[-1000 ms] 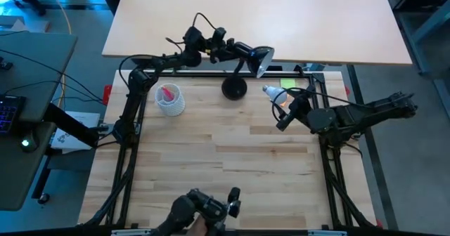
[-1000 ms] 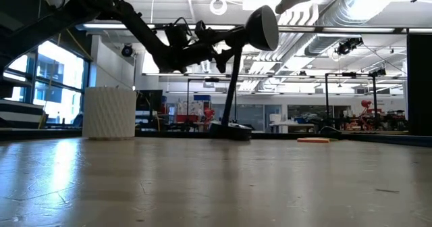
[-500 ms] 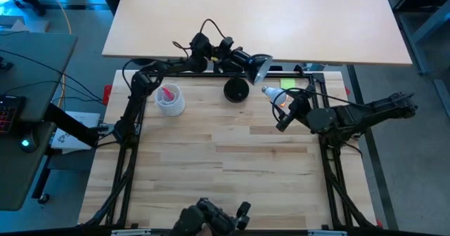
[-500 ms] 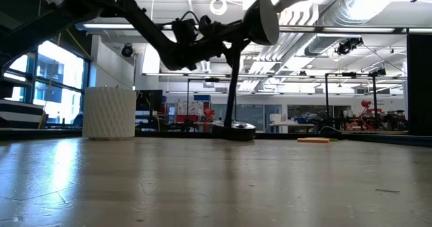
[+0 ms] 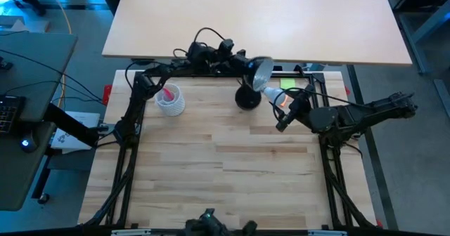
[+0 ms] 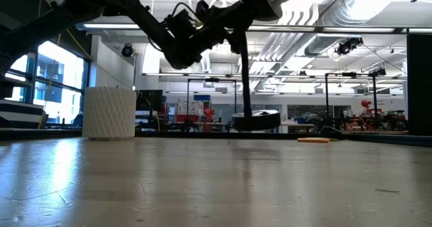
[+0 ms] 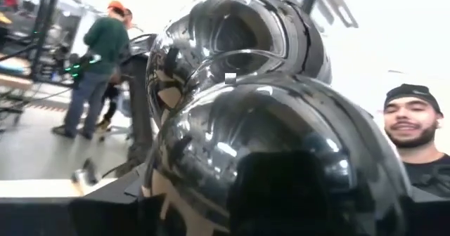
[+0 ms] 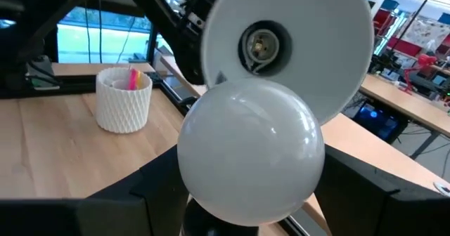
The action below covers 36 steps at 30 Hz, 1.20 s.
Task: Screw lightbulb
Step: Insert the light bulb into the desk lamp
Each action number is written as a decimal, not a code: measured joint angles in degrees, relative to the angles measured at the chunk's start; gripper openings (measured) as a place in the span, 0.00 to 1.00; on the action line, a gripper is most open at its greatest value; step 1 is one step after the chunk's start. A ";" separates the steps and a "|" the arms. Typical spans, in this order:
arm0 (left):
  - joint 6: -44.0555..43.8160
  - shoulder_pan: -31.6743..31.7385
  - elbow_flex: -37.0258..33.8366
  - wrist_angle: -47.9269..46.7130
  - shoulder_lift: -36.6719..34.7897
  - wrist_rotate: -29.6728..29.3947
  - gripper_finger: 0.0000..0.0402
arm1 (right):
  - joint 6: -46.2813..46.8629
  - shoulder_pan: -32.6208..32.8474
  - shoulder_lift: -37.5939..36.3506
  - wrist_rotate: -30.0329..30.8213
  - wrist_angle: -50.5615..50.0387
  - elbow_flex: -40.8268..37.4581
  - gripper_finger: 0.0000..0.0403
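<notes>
you have the lightbulb [image 8: 249, 152] clamped in the right gripper [image 5: 283, 104], its round end toward the wrist camera and its base pointing away from the fingers, toward the lamp. the left gripper [image 5: 226, 62] grasps the black desk lamp [image 5: 256, 73] behind its shade, so the shade's open mouth faces the bulb; the lamp's round base [image 5: 247, 99] hangs low, far below your right gripper. in the right wrist view the empty socket [image 8: 257, 45] sits in the middle of the white inside of the shade, just ahead of the bulb and a little off its line. so pick-up and presenting the lamp look done. what is left, as i judge it: line the base up with the socket, push in, and twist until seated. no threads are engaged yet.
</notes>
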 joint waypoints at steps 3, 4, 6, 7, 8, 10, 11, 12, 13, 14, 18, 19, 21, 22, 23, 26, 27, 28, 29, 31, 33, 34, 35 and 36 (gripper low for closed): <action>-0.98 -2.10 -0.01 0.93 0.00 0.46 0.64 | -1.12 0.21 0.00 -1.31 2.07 0.00 0.64; -0.84 -2.71 -0.02 0.73 0.00 0.73 0.64 | -1.64 0.40 -0.01 -1.83 2.89 0.01 0.64; 0.46 -3.86 -0.84 0.53 0.00 0.70 0.64 | -2.23 1.04 0.00 -2.02 3.94 0.00 0.64; 1.44 -4.34 -1.56 0.58 0.00 0.52 0.64 | -2.23 1.40 -0.02 -2.02 4.14 0.02 0.64; 2.28 -4.81 -2.35 0.49 0.00 0.43 0.64 | -2.23 1.79 -0.02 -2.00 4.07 0.02 0.64; 3.85 -5.59 -4.30 0.13 0.00 0.39 0.64 | -2.24 2.78 0.00 -1.54 3.95 0.02 0.64; 4.78 -5.91 -5.33 0.34 0.00 -0.23 0.64 | -2.21 3.38 0.00 -1.08 3.84 0.02 0.64; 5.37 -6.11 -6.25 0.54 -0.12 -0.85 0.64 | -2.21 3.89 0.09 -0.46 3.71 0.02 0.64; 5.53 -6.12 -7.06 1.06 -0.28 -0.86 0.64 | -2.26 4.34 0.21 0.14 3.62 0.02 0.64; 5.54 -6.12 -7.74 1.18 -0.37 -0.99 0.64 | -2.36 4.67 0.43 0.37 3.49 0.02 0.64; 6.46 -5.69 -10.60 0.62 -0.39 -1.63 0.64 | -3.00 4.18 1.84 0.63 1.77 -0.74 0.64; 6.47 -5.43 -10.97 0.58 -0.39 -1.20 0.64 | -3.78 3.49 2.33 1.47 1.78 -1.49 0.64; 6.24 -4.71 -11.15 -0.07 -0.39 0.05 0.64 | -5.52 1.76 2.77 1.43 4.92 -3.32 0.64; 6.10 -4.30 -11.14 -1.69 -0.39 0.66 0.64 | -6.44 0.82 2.74 0.56 7.76 -4.58 0.64; 6.17 -3.84 -11.10 -3.78 -0.37 1.14 0.64 | -7.38 -0.20 2.64 -0.87 10.93 -5.93 0.64; 6.83 -2.22 -11.06 -9.94 -0.39 2.48 0.65 | -11.23 -3.33 2.73 -6.35 21.44 -10.68 0.64; 7.00 -1.58 -11.08 -11.75 -0.37 2.87 0.65 | -11.72 -4.27 2.73 -7.62 23.76 -11.87 0.64; 7.56 -1.01 -11.14 -13.55 -0.37 3.23 0.65 | -12.18 -5.13 2.73 -8.45 25.75 -12.73 0.64; 8.02 -0.53 -11.17 -15.54 -0.34 3.51 0.65 | -12.22 -5.88 2.68 -9.17 26.76 -13.28 0.64; 8.59 0.22 -11.26 -18.09 -0.20 4.12 0.65 | -11.87 -6.95 2.67 -9.24 26.24 -13.74 0.64; 8.49 0.61 -11.27 -19.10 -0.11 4.73 0.66 | -11.18 -7.66 2.67 -9.29 24.91 -13.75 0.64; 8.62 0.67 -11.26 -19.21 -0.11 5.06 0.66 | -11.19 -7.86 2.67 -9.33 24.81 -13.75 0.64; 8.99 0.62 -11.26 -19.21 -0.11 5.19 0.66 | -11.19 -7.99 2.67 -9.31 24.68 -13.75 0.64; 9.49 0.40 -11.26 -19.22 -0.11 5.20 0.66 | -11.21 -8.15 2.67 -9.46 24.70 -13.75 0.64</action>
